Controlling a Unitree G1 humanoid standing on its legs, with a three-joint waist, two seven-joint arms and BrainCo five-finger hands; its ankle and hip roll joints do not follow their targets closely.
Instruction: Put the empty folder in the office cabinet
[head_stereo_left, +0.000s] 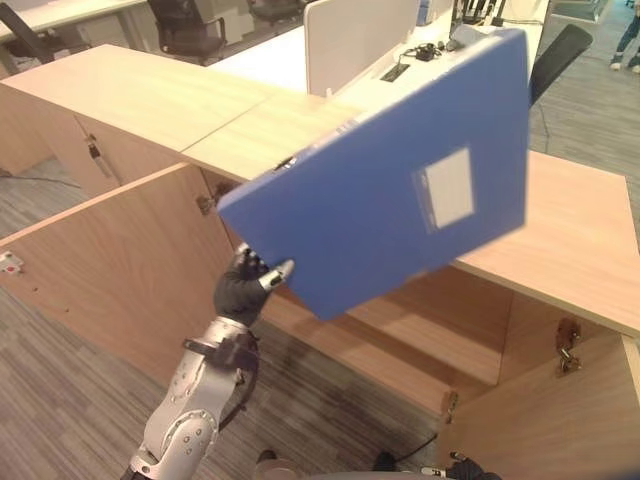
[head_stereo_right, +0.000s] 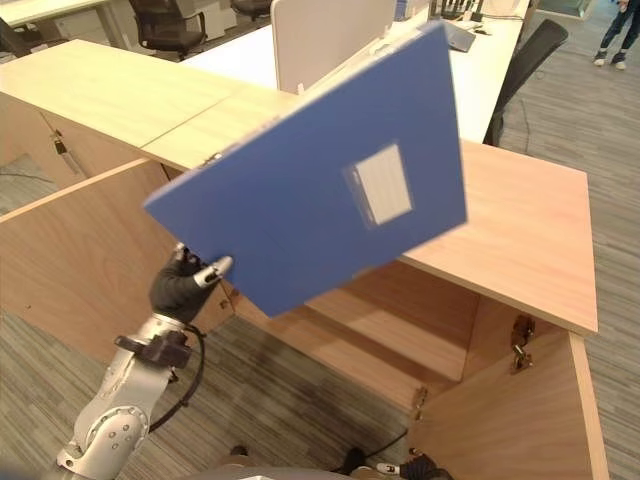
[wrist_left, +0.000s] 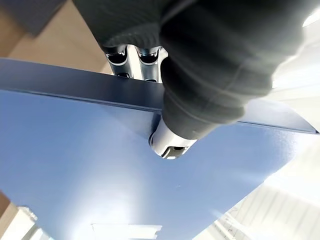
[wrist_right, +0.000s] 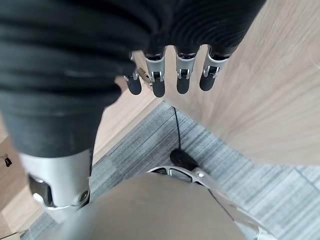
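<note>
A flat blue folder (head_stereo_left: 390, 190) with a pale label is held up tilted in front of the open wooden office cabinet (head_stereo_left: 570, 240). My left hand (head_stereo_left: 245, 285) is shut on its left edge. In the left wrist view the thumb (wrist_left: 170, 142) presses on the folder's face (wrist_left: 90, 170) and the fingers (wrist_left: 130, 55) sit behind its edge. The cabinet's inner shelf (head_stereo_left: 400, 330) shows below the folder. My right hand (wrist_right: 75, 75) hangs low beside the cabinet's right door, with its fingers (wrist_right: 182, 75) relaxed and holding nothing.
The cabinet's left door (head_stereo_left: 110, 270) and right door (head_stereo_left: 560, 420) both stand swung out over grey carpet (head_stereo_left: 60, 400). Behind it are white desks with a divider panel (head_stereo_left: 360, 40), office chairs (head_stereo_left: 190, 30) and a person's legs (head_stereo_left: 628, 40).
</note>
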